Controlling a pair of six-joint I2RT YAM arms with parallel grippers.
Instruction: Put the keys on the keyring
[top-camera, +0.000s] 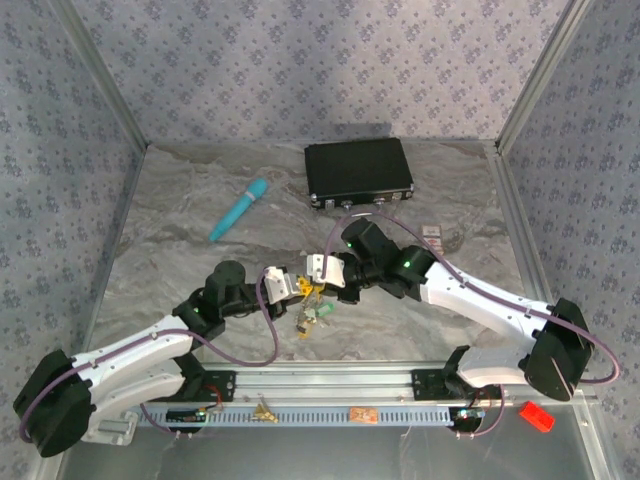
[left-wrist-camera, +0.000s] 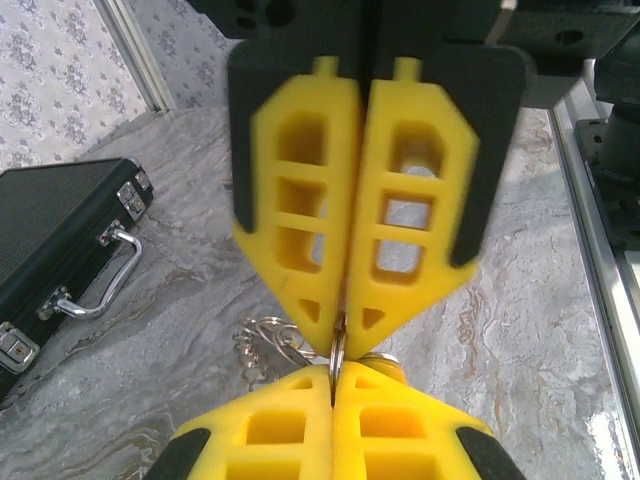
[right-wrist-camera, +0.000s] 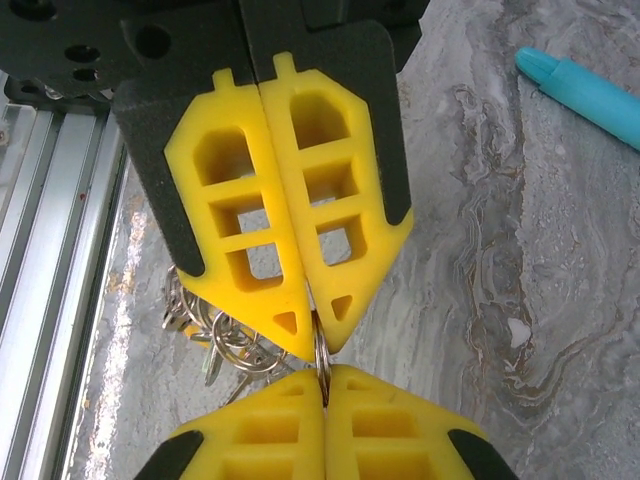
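Left gripper (left-wrist-camera: 333, 378) is pressed together on the keyring (left-wrist-camera: 338, 352), which I see edge-on as a thin metal sliver. The right gripper (left-wrist-camera: 341, 335) meets it tip to tip and is pinched onto the same ring from the opposite side. The pair sit on the near side of the black case (top-camera: 358, 171), off its left corner, with the keys (right-wrist-camera: 215, 335) hanging in a bunch beneath the ring.

My worry is two grips on one thin ring. If I pull the arms unevenly, the ring could twist out of one pinch, and the bunch would swing or drop to the table. The yellow fingers hide the ring's split, so I cannot tell whether any key is partly threaded, and easing either grip might shed it.

A teal pen (top-camera: 239, 209) lies left of the case, well apart from the work. A small pale tag (top-camera: 432, 232) sits just off the case's near right corner. Neither blocks the arms.
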